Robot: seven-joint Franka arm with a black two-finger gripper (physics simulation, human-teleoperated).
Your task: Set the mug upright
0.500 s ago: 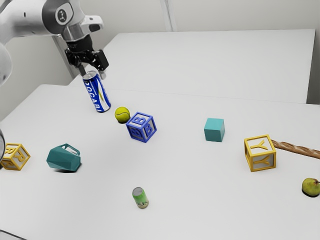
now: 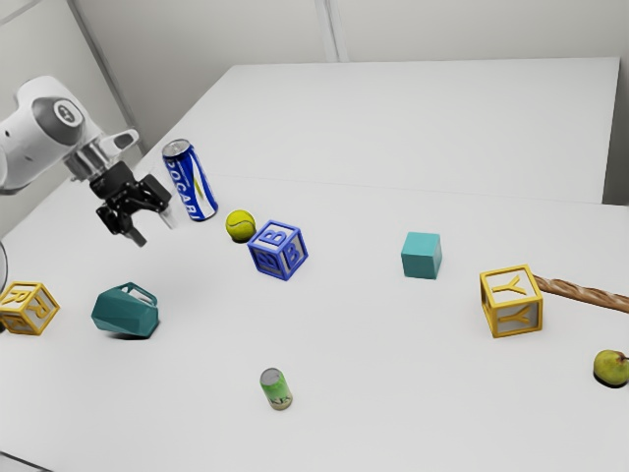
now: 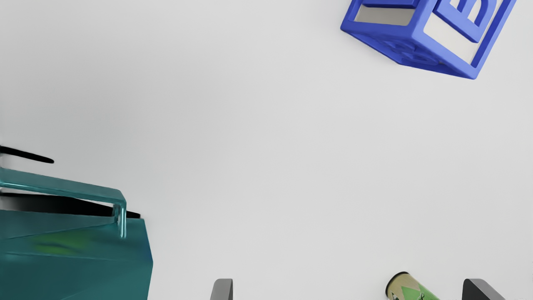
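The gripper (image 2: 155, 231) hangs above the table, over and a little beyond the teal mug (image 2: 126, 313) in the exterior view. The mug lies on its side, its handle raised toward the blue can's side of the table. In the wrist view the mug (image 3: 75, 262) lies outside the gripper (image 3: 343, 289), past one finger, with its handle visible. The two fingertips stand wide apart with nothing held between them.
A blue can (image 2: 190, 181), tennis ball (image 2: 241, 226) and blue letter block (image 2: 278, 250) stand beyond the mug. A yellow block (image 2: 28, 308) sits close on its left; a small green can (image 2: 276, 388) stands nearer the camera. Farther right are a teal cube (image 2: 422, 256) and yellow block (image 2: 511, 301).
The gripper has moved from above the blue can toward the exterior view's lower left, nearer the mug. The mug and the other objects have stayed where they were.
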